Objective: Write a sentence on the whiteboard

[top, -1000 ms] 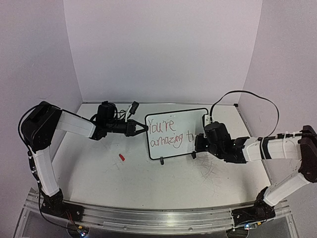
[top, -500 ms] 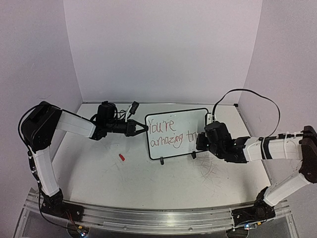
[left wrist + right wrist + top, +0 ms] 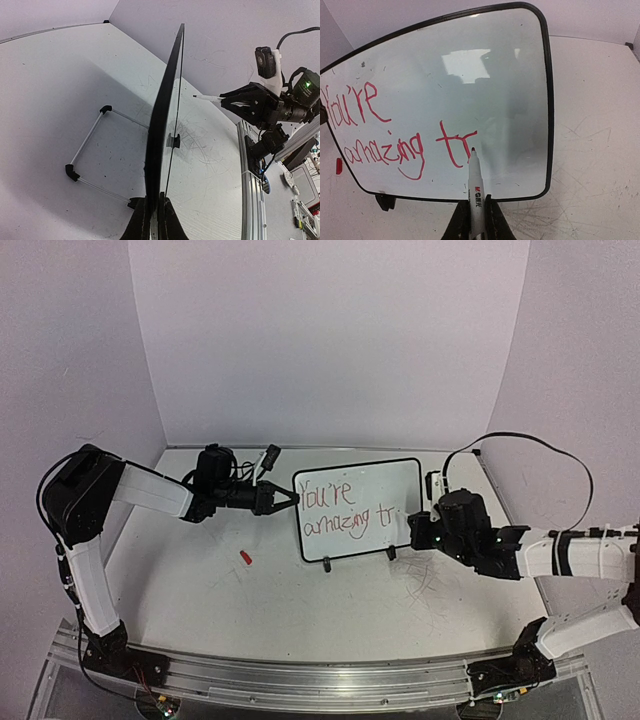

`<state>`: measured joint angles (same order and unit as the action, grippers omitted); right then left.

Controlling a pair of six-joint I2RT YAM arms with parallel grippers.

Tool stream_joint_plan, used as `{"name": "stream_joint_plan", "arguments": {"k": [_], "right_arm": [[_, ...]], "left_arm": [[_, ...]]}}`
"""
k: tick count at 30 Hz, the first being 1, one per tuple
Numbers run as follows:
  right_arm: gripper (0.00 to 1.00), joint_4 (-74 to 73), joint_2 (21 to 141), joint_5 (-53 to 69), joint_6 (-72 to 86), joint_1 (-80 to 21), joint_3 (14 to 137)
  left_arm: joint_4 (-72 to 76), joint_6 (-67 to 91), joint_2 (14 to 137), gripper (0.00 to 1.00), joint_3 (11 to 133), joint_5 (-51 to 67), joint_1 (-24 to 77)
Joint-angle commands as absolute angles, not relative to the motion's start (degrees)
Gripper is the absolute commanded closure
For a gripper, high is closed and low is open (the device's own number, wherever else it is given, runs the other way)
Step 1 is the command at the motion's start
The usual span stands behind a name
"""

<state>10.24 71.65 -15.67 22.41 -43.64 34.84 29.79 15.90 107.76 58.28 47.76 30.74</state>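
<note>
Now, a glossy whiteboard stands mid-desk, held on one side and written on.
The scuffed grey-white desk (image 3: 200,580) carries the rounded, black-framed whiteboard (image 3: 385,485) upright on its two feet, and the left fingers (image 3: 140,225) are clamped on its left edge. The thin red sentence (image 3: 385,150) reads "You're amazing tr". The right fingers (image 3: 496,225) grip a slim marker (image 3: 475,190), its tip at the "r". Since a second ago the right arm has moved rightward.

It looked like a robotics lab: a scuffed white table (image 3: 200,580) was boxed in by plain walls (image 3: 330,340) on three sides. A left arm (image 3: 150,490) and right arm (image 3: 590,558) stood on an aluminium rail (image 3: 300,680), and a loose cable (image 3: 520,437) looped overhead.
</note>
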Motion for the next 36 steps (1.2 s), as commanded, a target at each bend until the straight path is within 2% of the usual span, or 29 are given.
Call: {"name": "stream_joint_plan", "arguments": {"k": [1, 8, 14, 36], "right_arm": [[1.00, 10.91, 73.79, -14.79, 19.87, -43.53, 37.18], [1.00, 10.64, 74.36, -17.44, 18.22, -43.21, 36.29], [1.00, 12.98, 73.59, -12.78, 18.45, -42.64, 35.12], [1.00, 13.85, 75.92, -14.24, 18.76, -42.10, 36.82]], "left_arm": [[26.53, 14.41, 106.39, 1.00, 58.60, 47.63, 31.47], [26.24, 14.20, 106.94, 1.00, 59.09, 47.31, 31.47], [26.10, 14.03, 106.97, 1.00, 59.04, 47.16, 31.46], [25.90, 13.89, 107.31, 1.00, 59.50, 47.63, 31.46]]}}
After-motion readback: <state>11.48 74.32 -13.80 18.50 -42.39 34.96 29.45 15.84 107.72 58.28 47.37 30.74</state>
